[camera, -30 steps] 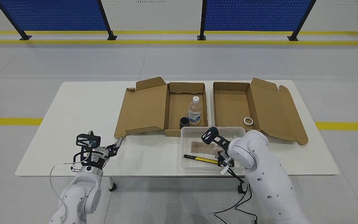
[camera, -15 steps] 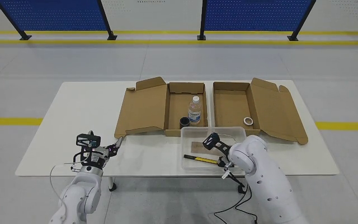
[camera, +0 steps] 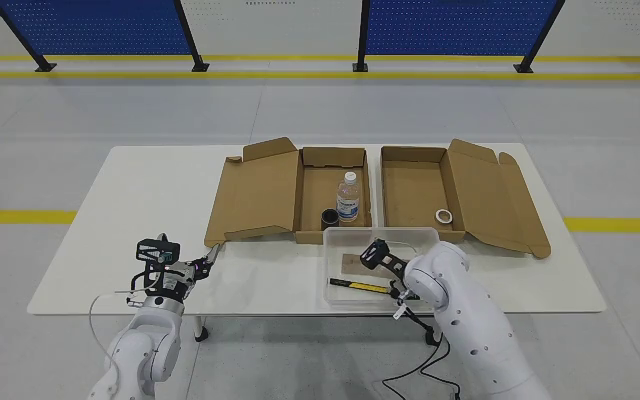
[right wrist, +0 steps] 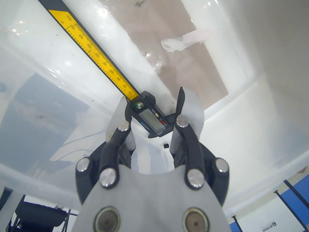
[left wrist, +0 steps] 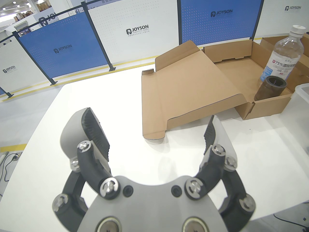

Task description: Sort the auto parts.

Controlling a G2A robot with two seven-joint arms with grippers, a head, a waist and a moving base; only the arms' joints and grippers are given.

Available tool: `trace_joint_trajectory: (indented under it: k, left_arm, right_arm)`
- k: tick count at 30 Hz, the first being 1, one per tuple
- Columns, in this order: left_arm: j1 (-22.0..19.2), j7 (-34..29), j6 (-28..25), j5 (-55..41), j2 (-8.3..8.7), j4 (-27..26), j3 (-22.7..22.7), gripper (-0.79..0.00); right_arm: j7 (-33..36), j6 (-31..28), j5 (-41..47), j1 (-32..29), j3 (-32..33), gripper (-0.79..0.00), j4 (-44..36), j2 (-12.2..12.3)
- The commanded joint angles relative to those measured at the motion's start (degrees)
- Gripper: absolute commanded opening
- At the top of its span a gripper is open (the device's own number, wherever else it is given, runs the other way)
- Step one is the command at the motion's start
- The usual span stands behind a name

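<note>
While low inside the clear plastic bin [camera: 345, 232] at the near edge of the white surface [camera: 120, 220], holds half-open right jaws around the display head of the black digital caliper with a yellow scale [right wrist: 96, 49], flat on the bin floor. Holds left jaws wide and bare over the surface's near left part. Beyond, in the left brown cardboard box [camera: 255, 195]: upright clear plastic bottle [camera: 348, 195], dark cylindrical sleeve [camera: 329, 216] just beside. In the right brown cardboard box [camera: 410, 195]: small white ring [camera: 443, 215].
</note>
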Motion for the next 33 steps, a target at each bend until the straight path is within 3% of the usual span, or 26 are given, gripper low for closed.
trace_joint_trajectory:
  k: [1,8,14,16,23,27,33]
  left_arm:
    - [0.00,0.00,0.00,0.00,0.00,0.00,0.00,0.000]
    - [0.00,0.00,0.00,0.00,0.00,0.00,0.00,0.000]
    - [0.00,0.00,0.00,0.00,0.00,0.00,0.00,0.000]
    - [0.00,0.00,0.00,0.00,0.00,0.00,0.00,0.000]
    - [0.00,0.00,0.00,0.00,0.00,0.00,0.00,0.000]
    - [0.00,0.00,0.00,0.00,0.00,0.00,0.00,0.000]
    - [0.00,0.00,0.00,0.00,0.00,0.00,0.00,0.000]
  right_arm:
    - [-0.18,0.09,0.27,0.20,-0.59,-0.379,0.35,-0.07]
    - [-1.83,2.59,-1.80,1.42,-1.26,-0.394,1.95,-0.08]
    - [-4.92,6.78,-3.99,2.35,-0.96,-0.326,2.34,-0.15]
    - [-5.56,8.27,-4.76,2.54,-0.73,-0.339,2.57,-0.16]
    - [-2.99,4.05,-0.30,1.68,-0.62,-0.296,0.08,0.02]
    - [-0.18,3.13,0.45,1.09,-0.76,-0.394,-0.08,0.22]
    - [0.36,3.63,-0.43,1.41,-1.25,-0.385,1.65,0.33]
